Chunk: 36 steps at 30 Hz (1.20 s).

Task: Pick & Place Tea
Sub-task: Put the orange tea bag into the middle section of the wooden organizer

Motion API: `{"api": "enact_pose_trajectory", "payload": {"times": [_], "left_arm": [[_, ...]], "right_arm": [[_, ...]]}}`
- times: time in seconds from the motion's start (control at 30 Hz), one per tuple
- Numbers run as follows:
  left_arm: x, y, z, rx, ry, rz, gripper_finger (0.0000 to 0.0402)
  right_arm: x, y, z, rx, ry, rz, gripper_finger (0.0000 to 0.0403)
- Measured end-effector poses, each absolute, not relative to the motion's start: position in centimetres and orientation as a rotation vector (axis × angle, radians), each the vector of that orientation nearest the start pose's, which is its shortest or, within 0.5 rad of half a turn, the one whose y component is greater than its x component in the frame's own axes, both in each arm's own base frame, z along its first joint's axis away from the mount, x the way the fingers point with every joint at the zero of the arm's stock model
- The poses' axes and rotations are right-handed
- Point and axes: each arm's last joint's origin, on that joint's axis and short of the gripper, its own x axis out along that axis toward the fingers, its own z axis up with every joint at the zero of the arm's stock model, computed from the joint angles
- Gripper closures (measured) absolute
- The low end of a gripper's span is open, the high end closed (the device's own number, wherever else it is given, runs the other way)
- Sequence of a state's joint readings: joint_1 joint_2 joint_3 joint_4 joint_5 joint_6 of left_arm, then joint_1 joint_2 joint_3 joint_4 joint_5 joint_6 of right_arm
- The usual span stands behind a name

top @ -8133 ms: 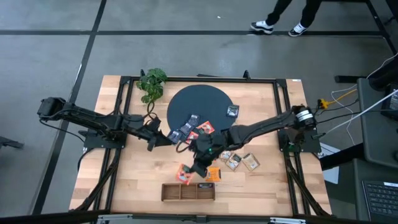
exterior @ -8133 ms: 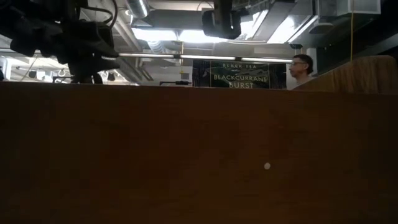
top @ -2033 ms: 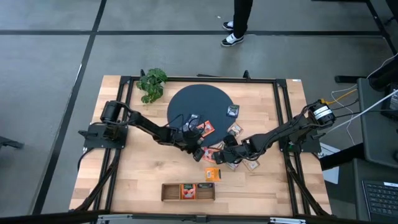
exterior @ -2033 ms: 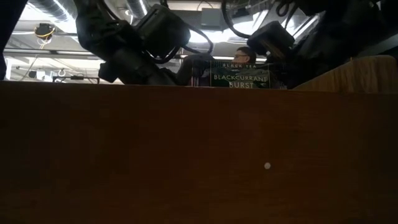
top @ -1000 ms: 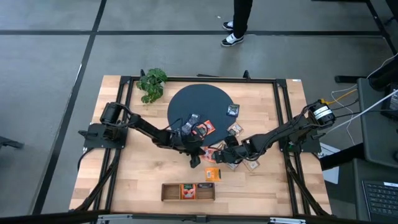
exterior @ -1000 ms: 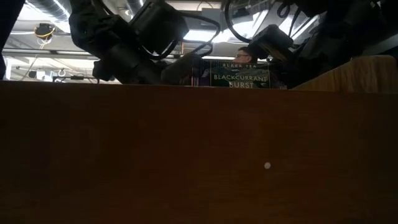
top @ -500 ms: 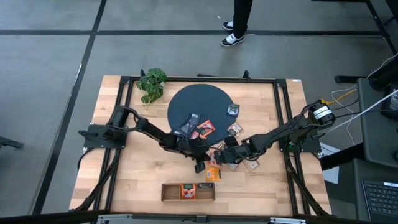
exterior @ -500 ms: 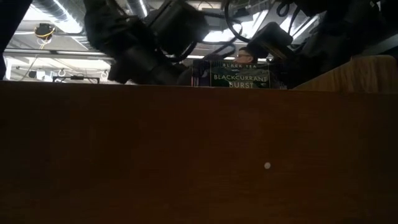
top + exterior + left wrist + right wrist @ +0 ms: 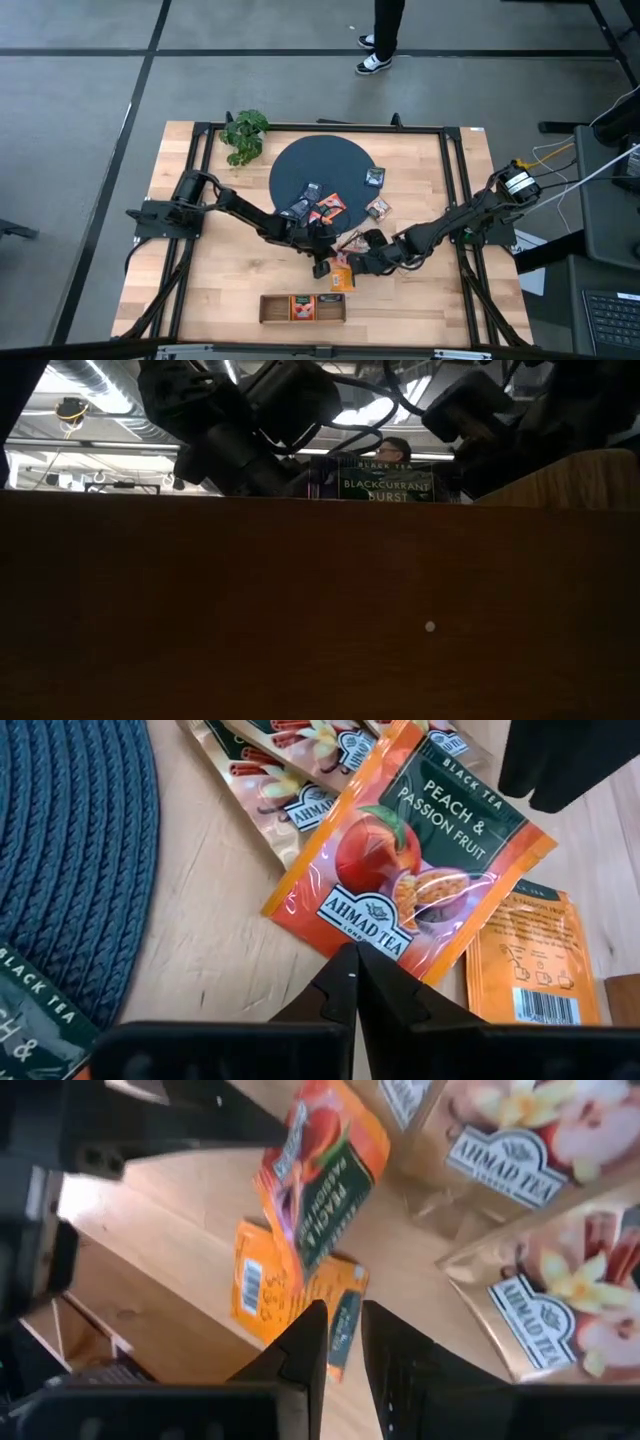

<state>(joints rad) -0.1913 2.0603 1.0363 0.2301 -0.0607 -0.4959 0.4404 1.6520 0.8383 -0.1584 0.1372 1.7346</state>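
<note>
- Wooden table (image 9: 200, 290): fills the middle of the high view.
- Person (image 9: 385, 35): only legs and shoes, on the floor at the top edge of the high view, well apart from the table.
- Dark round mat (image 9: 320, 165): lies on the upper middle of the table. Holds a few tea sachets on its lower left and lower middle part.
- Leafy plant (image 9: 243, 133): sits in the upper left of the table, just beside the mat.
- Long wooden tray (image 9: 272, 308): lies near the bottom edge of the table. Holds one red-orange sachet (image 9: 300, 305) in the middle part and a darker one (image 9: 327, 305) in the part to its right.
- Left gripper (image 9: 350, 960): reaches in from the left, to just below the mat. Squeezed tight on one corner of the peach tea sachet (image 9: 410, 870), which tips up off the wood.
- Right gripper (image 9: 335, 1340): reaches in from the right, very near the left one. Fingers a little apart, with nothing between them, above an orange sachet (image 9: 265, 1285) that lies flat and face down on the table.
- Beige sachets (image 9: 520, 1150): lie in a loose bunch on the wood, just right of the two grippers.
- Beige sachet on its own (image 9: 378, 208): lies on the wood by the lower right edge of the mat.
</note>
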Motion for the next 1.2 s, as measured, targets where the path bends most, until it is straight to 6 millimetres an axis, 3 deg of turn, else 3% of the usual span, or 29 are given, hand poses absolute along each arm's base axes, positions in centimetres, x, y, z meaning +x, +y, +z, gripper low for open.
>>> {"api": "enact_pose_trajectory", "payload": {"times": [0.7,0.93,1.2], "left_arm": [[38.4,-7.3,8.9,-0.397,0.785,0.080,0.0398],[38.4,-7.3,9.2,-0.401,0.783,0.070,0.0398],[38.1,-7.2,10.2,-0.422,0.796,0.068,0.0398]], "right_arm": [[29.9,12.6,12.9,1.340,0.805,-0.551,0.0334],[30.0,12.4,12.9,1.312,0.807,-0.544,0.0392],[29.9,12.4,12.9,1.261,0.816,-0.525,0.0398]]}}
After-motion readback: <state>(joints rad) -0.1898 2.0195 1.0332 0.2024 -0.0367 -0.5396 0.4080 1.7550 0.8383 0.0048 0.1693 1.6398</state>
